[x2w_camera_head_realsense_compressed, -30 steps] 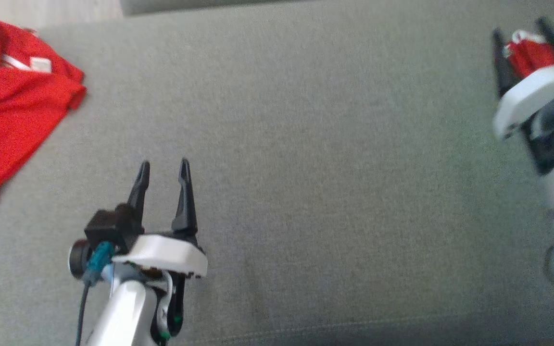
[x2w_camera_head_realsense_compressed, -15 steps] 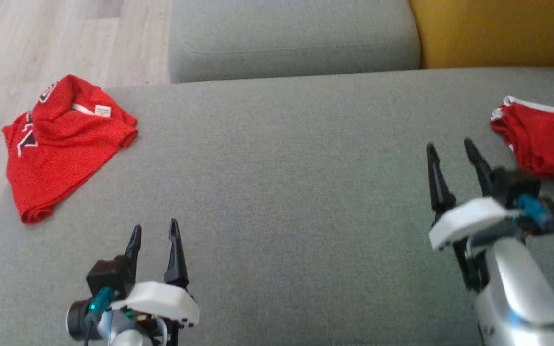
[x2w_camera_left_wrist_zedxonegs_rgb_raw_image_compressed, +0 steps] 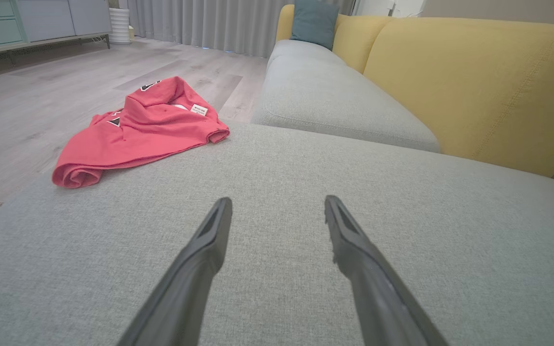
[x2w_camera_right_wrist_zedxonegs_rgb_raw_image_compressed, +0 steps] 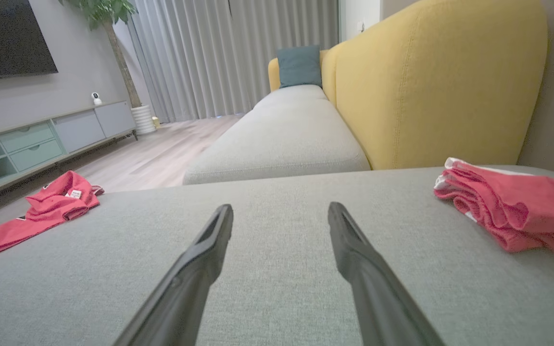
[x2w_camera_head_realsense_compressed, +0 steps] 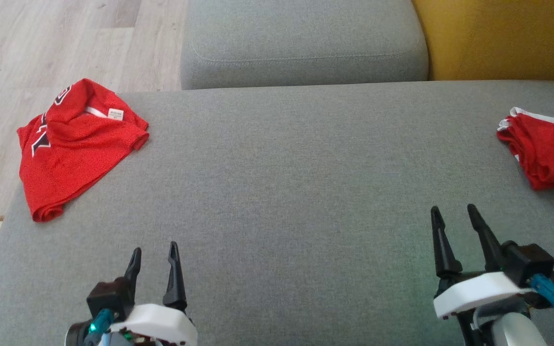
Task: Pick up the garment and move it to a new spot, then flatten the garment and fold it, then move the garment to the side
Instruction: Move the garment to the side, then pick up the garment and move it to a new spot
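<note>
The left gripper (x2w_camera_head_realsense_compressed: pixel 155 247) and right gripper (x2w_camera_head_realsense_compressed: pixel 453 208) are hovering, jaws released, over the grey sofa seat (x2w_camera_head_realsense_compressed: pixel 286 182). A rumpled garment (x2w_camera_head_realsense_compressed: pixel 72 154) is lying at its left corner, a folded garment (x2w_camera_head_realsense_compressed: pixel 548 154) at its right edge.

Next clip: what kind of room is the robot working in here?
Most likely a home living room: a sofa with grey seats and yellow backs, a dark wall-mounted screen above a low drawer cabinet, and floor-length curtains beside a wood floor.
</note>
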